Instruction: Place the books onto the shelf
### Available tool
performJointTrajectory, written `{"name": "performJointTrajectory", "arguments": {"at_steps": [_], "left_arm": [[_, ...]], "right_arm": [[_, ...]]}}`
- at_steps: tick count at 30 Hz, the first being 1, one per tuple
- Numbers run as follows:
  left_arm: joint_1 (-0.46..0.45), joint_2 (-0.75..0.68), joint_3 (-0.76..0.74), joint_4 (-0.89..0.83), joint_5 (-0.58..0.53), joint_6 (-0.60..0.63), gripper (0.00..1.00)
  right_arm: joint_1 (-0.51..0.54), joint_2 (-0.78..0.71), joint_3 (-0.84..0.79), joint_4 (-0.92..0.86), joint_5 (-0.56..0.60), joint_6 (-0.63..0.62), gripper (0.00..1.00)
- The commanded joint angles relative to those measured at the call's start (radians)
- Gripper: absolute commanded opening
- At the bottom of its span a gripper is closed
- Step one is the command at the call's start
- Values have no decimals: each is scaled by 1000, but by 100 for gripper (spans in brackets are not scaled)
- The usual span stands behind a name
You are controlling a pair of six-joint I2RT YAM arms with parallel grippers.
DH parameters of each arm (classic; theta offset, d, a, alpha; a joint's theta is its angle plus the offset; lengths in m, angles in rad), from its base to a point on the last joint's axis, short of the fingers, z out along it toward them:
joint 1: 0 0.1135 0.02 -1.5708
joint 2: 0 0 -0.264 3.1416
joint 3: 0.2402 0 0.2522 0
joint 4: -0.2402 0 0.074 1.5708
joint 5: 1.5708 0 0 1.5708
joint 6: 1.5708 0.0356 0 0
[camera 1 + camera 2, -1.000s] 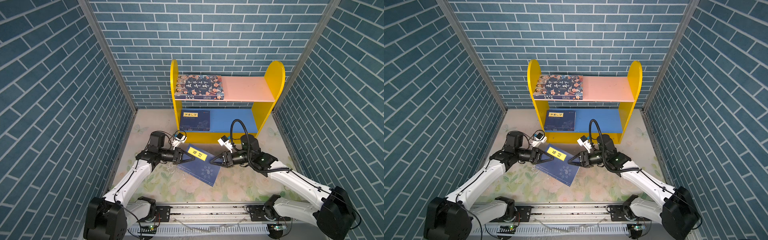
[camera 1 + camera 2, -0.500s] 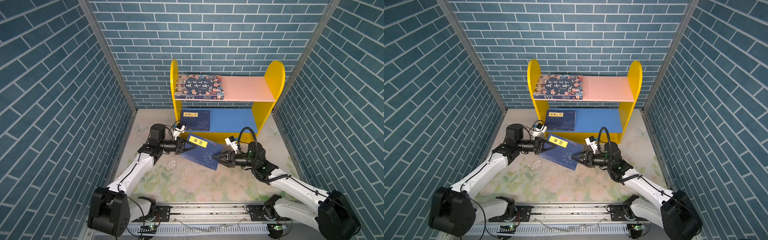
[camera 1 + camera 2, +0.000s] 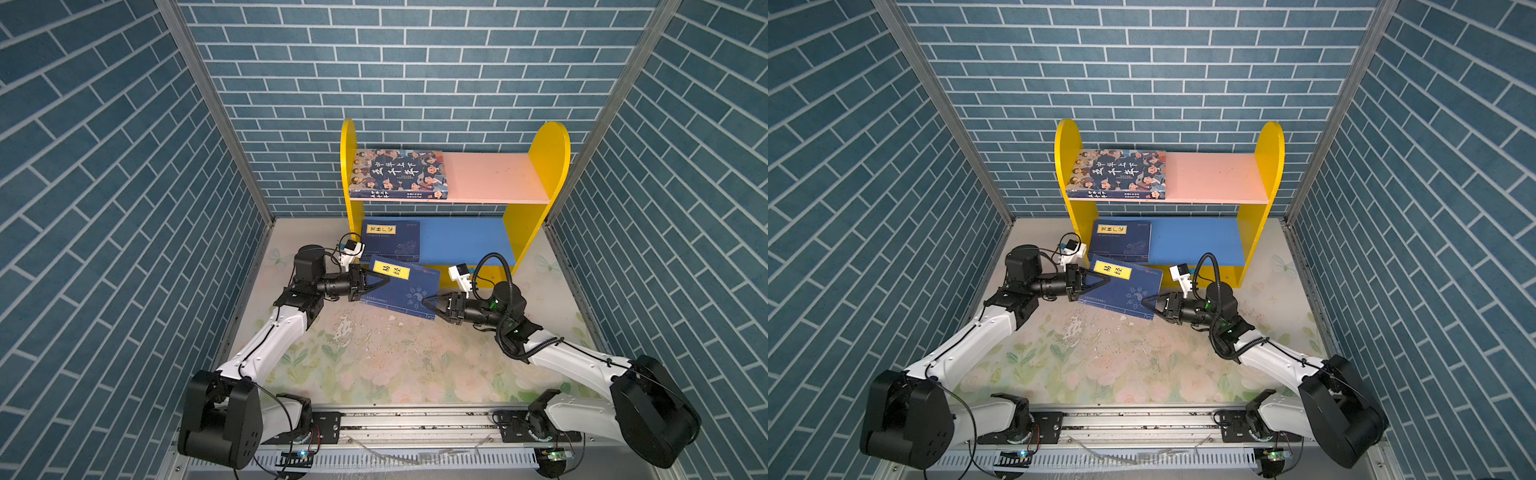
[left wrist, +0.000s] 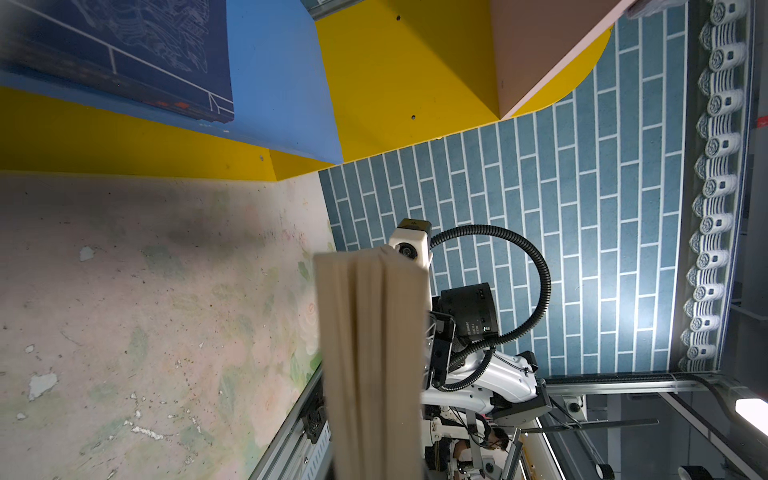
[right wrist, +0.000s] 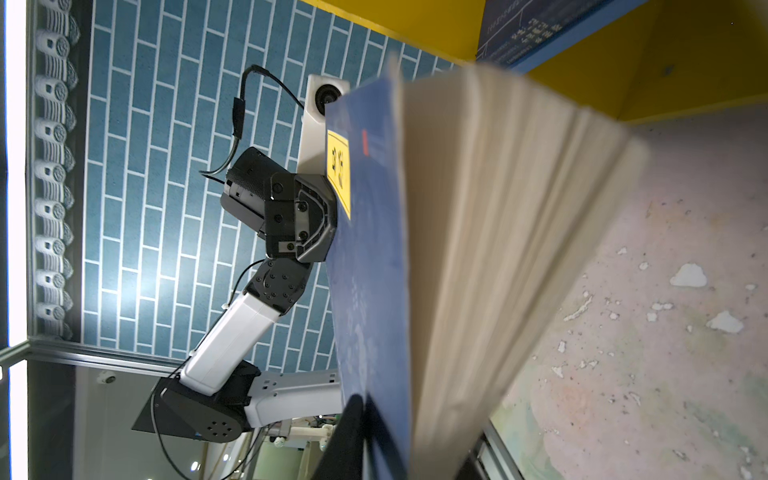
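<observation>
Navy books, top label 易经, at 6 o'clock of shelf: left fingers clenched on 9 o'clock edge, right fingers grasping 4 o'clock corner; cartoon book 中华上下五千年 on pink board

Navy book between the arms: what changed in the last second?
The navy book moved toward the shelf, carried by the left pincer; the right pincer closed on its near corner. The cartoon-face book and the shelved navy book stayed put.
</observation>
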Motion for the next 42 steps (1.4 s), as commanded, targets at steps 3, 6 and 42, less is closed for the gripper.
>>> {"name": "performJointTrajectory", "arguments": {"at_steps": [3,6,42], "left_arm": [[12,-1,-25,57,-14,-17,0],[27,-3,-33,18,-33,7,13],[217,-155,-43,-342,-206,317,79]], "right_arm": [[3,55,44,138,8,28,8],[-1,95,62,164,7,32,0],[-315,544,630,-239,-369,-222,0]]}}
